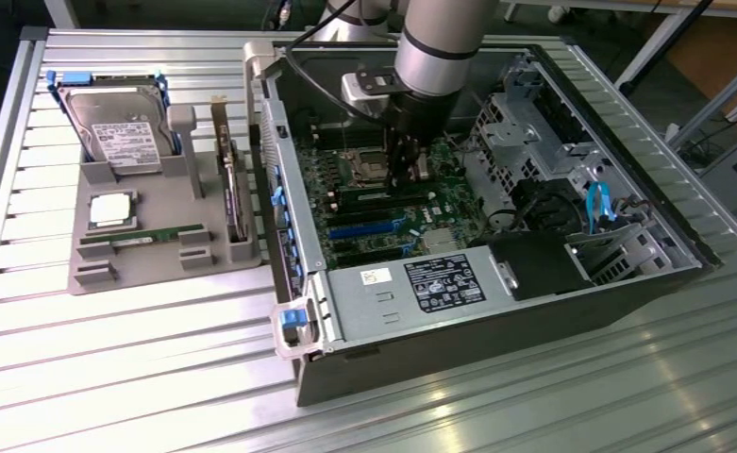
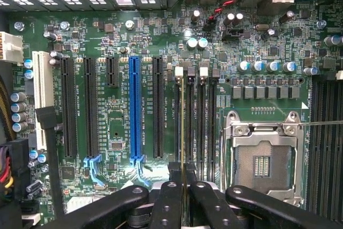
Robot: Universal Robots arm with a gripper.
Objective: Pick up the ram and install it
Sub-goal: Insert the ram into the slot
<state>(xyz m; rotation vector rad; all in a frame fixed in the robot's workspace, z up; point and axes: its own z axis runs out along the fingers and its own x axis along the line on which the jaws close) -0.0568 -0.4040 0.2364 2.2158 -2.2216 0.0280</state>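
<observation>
The open computer case (image 1: 469,236) lies on its side on the ribbed metal bench (image 1: 116,377), motherboard (image 1: 393,212) facing up. At about nine o'clock from the case sits a grey parts tray (image 1: 154,255); it carries a hard drive (image 1: 123,137) with blue rails at its far end, a square silver CPU chip (image 1: 111,209) in the middle, and a second green memory stick (image 1: 142,236) standing on edge below that. Inside the case, the drive cage (image 1: 538,132) and a bundle of black and blue cables (image 1: 570,212) crowd the three o'clock side, and the silver-grey power supply (image 1: 438,283) closes off the six o'clock end.

The arm reaches straight down into the case. Its hand (image 2: 182,189) is clamped on the ram (image 2: 182,127), the fingers (image 2: 166,207) pressed together on the thin board, which shows edge-on in the wrist view. The stick stands upright over the row of memory slots (image 2: 195,127), between the blue expansion slot (image 2: 134,113) and the open CPU socket (image 2: 262,159). Whether it already touches a slot I cannot tell.

Room is tight: case walls on all sides, open only upward.
</observation>
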